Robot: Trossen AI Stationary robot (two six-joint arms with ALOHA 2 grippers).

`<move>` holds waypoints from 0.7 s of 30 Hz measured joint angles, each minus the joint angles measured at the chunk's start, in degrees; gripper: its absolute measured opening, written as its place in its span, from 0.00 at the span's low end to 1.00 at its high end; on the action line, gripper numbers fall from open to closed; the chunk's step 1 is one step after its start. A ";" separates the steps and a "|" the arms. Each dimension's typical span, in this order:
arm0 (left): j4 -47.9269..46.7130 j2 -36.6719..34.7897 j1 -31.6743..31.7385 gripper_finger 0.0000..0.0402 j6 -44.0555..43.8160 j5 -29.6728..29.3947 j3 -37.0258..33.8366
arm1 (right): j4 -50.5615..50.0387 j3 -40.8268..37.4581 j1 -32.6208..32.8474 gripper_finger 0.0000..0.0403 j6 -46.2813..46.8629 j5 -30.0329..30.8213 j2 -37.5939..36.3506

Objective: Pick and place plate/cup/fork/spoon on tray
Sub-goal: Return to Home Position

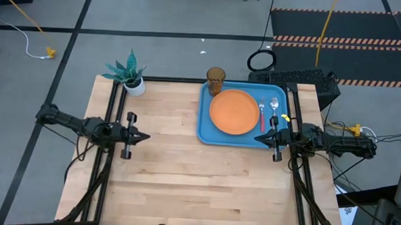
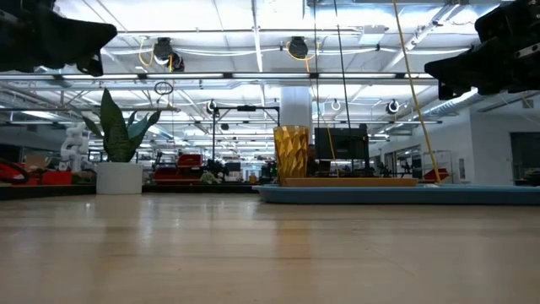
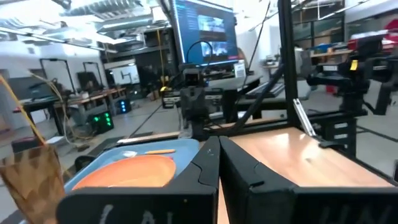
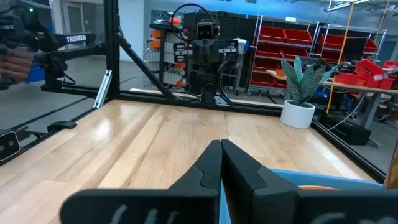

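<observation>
Reading the high view: all four pieces sit on the tray (image 1: pixel 203 129), at the far right of the counter (image 1: pixel 184 186).

- plate (image 1: pixel 234 112): flat, centre of the tray, taking most of its floor.
- cup (image 1: pixel 215 79): upright at the tray's far left corner, just beside the plate rim. Judged to be put there because the plate leaves little room elsewhere.
- fork (image 1: pixel 262 114) and spoon (image 1: pixel 274 107): side by side in the strip between plate and right rim, fork nearer the plate, handles toward the near edge. They do not touch each other.

Left hand (image 1: pixel 144 136): clenched on nothing. Its wrist view shows the two fingers (image 3: pixel 239 168) pressed together with nothing between. It hangs over the left half of the counter, well apart from the tray, pointing at it.

Right hand (image 1: pixel 258 137): likewise pinched closed and empty, fingers (image 4: pixel 245 165) meeting in its wrist view. It hovers above the tray's near right part, close to the fork handle, pointing across toward the left arm.

In the low view both arms are lifted off the wood.

Judgement: placing looks complete; the mirrored, raised, empty poses fit arms parked at rest. Potted plant (image 1: pixel 129 75) at far left, not involved.
</observation>
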 joint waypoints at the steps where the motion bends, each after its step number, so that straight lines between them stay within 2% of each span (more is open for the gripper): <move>1: -1.35 -1.09 0.00 0.01 -0.22 0.14 0.00 | 0.00 0.00 0.00 0.00 0.02 0.00 0.00; 8: -11.66 -7.25 0.00 0.02 -1.00 0.15 0.00 | 0.00 0.00 0.00 0.00 0.00 -0.01 0.00; 17: -12.52 -7.16 3.15 0.04 0.16 0.38 0.02 | 0.00 0.00 0.00 0.00 0.00 0.00 -0.01; 21: -12.49 -7.16 5.91 0.04 0.59 3.15 0.02 | 0.00 0.00 0.00 0.00 0.00 0.00 -0.02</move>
